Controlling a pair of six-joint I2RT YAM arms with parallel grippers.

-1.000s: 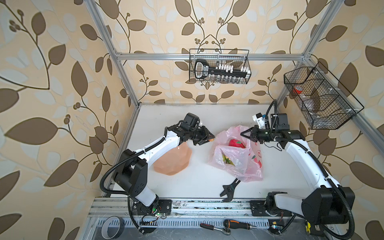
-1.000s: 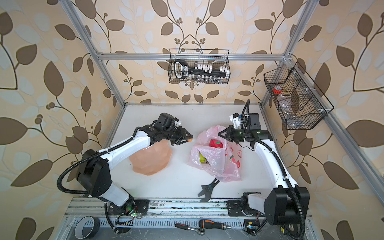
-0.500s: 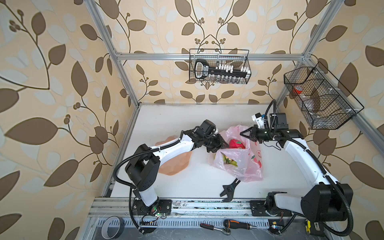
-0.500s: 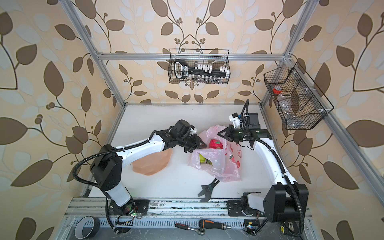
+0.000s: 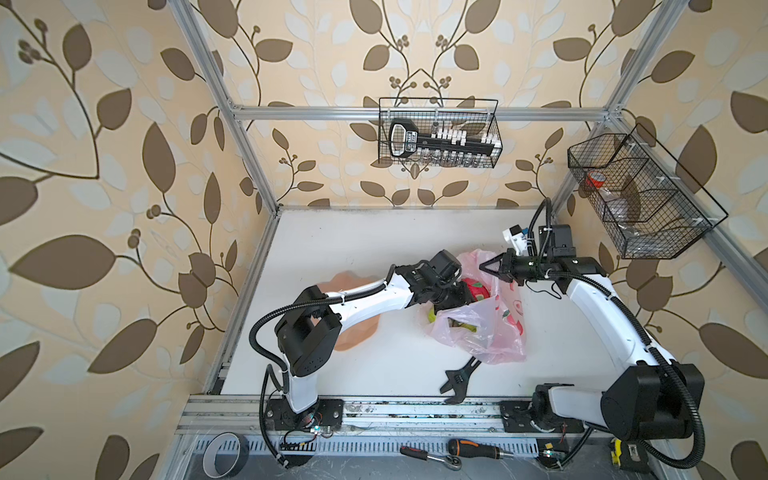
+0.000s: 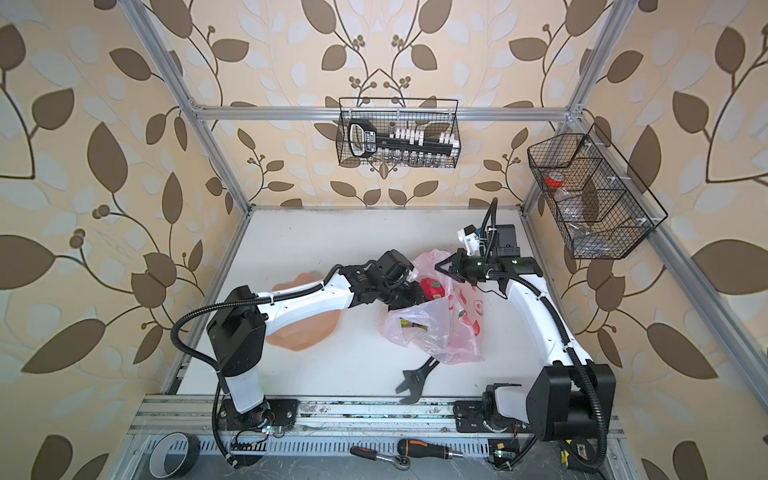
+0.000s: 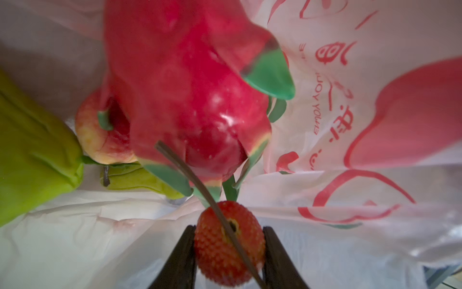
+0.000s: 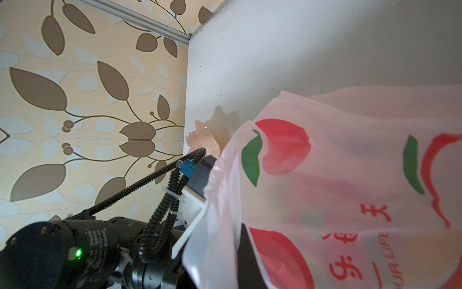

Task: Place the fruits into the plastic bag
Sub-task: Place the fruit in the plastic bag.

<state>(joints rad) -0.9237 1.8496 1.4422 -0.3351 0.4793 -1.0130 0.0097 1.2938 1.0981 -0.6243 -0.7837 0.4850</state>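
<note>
Left hand: Your left hand [image 7: 230, 229] is partly closed on a lychee [image 7: 226, 252], with one finger on each side of it. The hand is already inside the mouth of the plastic bag [image 5: 490, 332].
Right hand: Your right hand [image 5: 490, 266] is fully closed, pinching the bag's upper rim and holding the mouth up and open.
In the bag: A dragon fruit [image 7: 190, 87] lies right ahead of the lychee. A red-and-yellow peach-like fruit [image 7: 100, 135] sits behind it, and green fruit pieces [image 7: 32, 150] lie to one side.
Left to do: The lychee is not yet released. The peach plate [image 6: 299, 332] beside the bag looks bare where your left arm does not cover it, so this is probably the last fruit or close to it.
Room inside: The dragon fruit fills much of the opening, so there is little space ahead of your fingers. The bag's film hangs close on both sides.
Edges: An adjustable wrench [image 5: 459, 380] meets the bag's edge on the side nearest the arm bases. The table [image 5: 353, 249] is open on the bag's far side, and that is where you have room to pull out.
</note>
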